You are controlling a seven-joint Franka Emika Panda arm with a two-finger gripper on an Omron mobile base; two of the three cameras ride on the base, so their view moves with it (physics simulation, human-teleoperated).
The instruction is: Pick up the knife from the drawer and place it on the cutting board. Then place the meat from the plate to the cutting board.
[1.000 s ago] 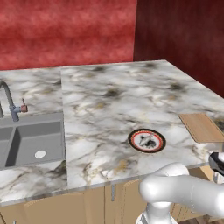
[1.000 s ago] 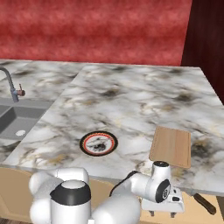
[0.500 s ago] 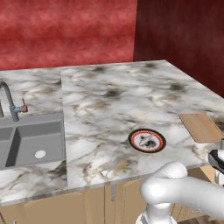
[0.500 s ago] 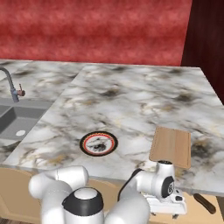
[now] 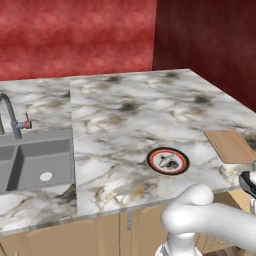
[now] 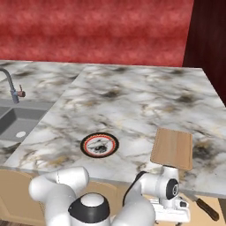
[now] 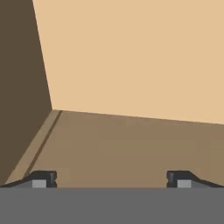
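Observation:
The knife (image 6: 206, 209), a slim dark-brown stick, lies in the open drawer (image 6: 212, 199) below the counter's front edge at the lower right. My gripper (image 6: 170, 215) hangs low in front of the counter, just left of the knife and apart from it. In the hand view the gripper (image 7: 111, 181) is open, with only the drawer's (image 7: 131, 140) bare tan floor and wall between and beyond its fingertips (image 7: 41, 179). The cutting board (image 6: 173, 148) (image 5: 231, 146) lies bare on the counter above the hand. The meat (image 5: 172, 161) sits on the plate (image 5: 168, 161) (image 6: 99, 145), left of the board.
A grey sink (image 5: 35, 160) with a tap (image 5: 12, 117) is set in the marble counter (image 5: 130, 115) at the left. Red walls close the back and right. Arched cabinet fronts (image 5: 105, 235) run under the counter edge, and my white arm (image 6: 70, 194) fills the foreground.
The hand has sunk a little lower and to the right toward the drawer, and the arm's lower links have turned. Knife, plate, meat and board lie as before.

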